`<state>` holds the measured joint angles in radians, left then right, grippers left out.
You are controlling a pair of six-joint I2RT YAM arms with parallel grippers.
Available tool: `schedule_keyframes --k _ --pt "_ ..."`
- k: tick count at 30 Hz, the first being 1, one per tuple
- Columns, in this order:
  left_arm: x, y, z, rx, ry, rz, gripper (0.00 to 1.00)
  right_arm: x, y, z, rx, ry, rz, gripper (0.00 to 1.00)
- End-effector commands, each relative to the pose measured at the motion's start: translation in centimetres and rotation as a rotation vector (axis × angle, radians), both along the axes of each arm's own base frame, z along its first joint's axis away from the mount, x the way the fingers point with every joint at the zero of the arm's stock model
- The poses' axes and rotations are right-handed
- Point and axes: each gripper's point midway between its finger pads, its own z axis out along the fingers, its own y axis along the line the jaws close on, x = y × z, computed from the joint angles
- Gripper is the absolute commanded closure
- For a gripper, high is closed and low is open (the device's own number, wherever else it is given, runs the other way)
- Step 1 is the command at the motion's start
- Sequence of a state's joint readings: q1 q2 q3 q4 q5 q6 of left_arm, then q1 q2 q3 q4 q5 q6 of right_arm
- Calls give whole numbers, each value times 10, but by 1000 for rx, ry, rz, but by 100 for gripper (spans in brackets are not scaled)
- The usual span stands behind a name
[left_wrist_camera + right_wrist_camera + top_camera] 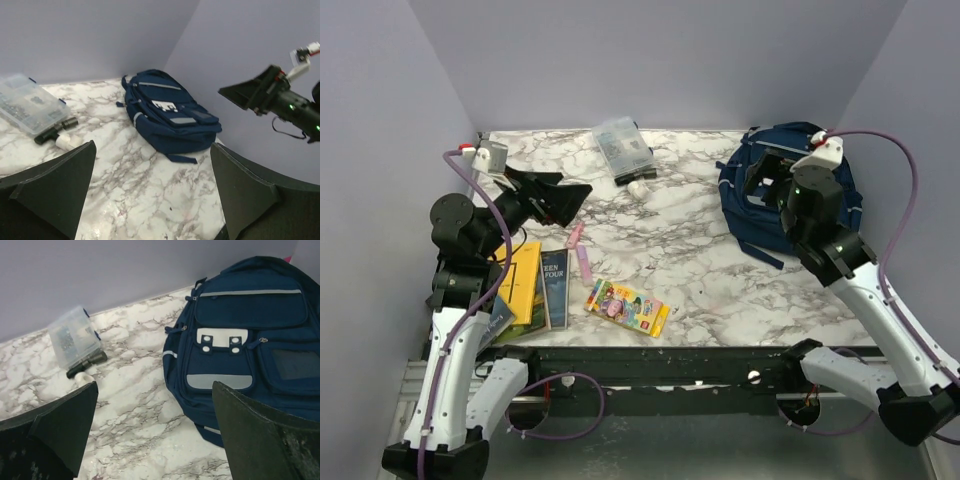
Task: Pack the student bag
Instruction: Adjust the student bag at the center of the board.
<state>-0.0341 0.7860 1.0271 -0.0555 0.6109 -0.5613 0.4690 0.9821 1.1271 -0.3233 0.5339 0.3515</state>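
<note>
The student bag point(740, 205) is a navy backpack lying flat at the back right of the marble table, front pockets up and zipped point(245, 340). From the left wrist view the bag point(167, 117) lies across the table. My right gripper point(765, 178) hovers open over the bag's left part, with the bag's left edge and bare marble between its fingers point(155, 385). My left gripper point(570, 203) is open and empty above the table's left side, pointing toward the bag point(152, 150).
A clear plastic case point(620, 145) lies at the back centre with a black marker point(87, 365) and a small white object point(85, 379) beside it. Near the front left are a pink highlighter point(580, 255), a crayon box point(627, 307) and stacked books point(535, 285).
</note>
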Motion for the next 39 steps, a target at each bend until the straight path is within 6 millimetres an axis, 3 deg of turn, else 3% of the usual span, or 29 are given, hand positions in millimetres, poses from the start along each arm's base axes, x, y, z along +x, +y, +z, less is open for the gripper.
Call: schedule_keyframes --k 1,8,11,14,19,23,26,27,33,37,39 --pt "-3 -10 -15 107 -11 26 2 10 -5 -33 -49 103 -57 0" --pt "-2 -11 -21 73 25 35 1 34 0 -74 -94 176 -93 0" --pt "2 -5 -24 55 37 81 2 50 -15 -97 -17 228 -117 0" --pt "4 1 -26 69 39 112 2 65 -40 -122 88 285 -134 0" --pt "1 -4 -32 103 32 78 2 74 -96 -148 91 376 -317 0" --pt "5 -6 -38 106 55 64 1 61 -150 -171 140 409 -481 0" --pt "6 -11 -41 99 85 35 2 51 -160 -194 161 441 -508 0" --pt "6 -13 -41 98 91 24 2 49 -159 -200 164 461 -504 0" --pt "5 -18 -44 94 120 -17 2 40 -96 -241 356 605 -239 3" --pt "10 -18 -50 91 141 -12 2 25 -32 -243 580 584 -86 4" --pt "12 -21 -52 92 159 -33 2 17 12 -238 637 584 12 2"
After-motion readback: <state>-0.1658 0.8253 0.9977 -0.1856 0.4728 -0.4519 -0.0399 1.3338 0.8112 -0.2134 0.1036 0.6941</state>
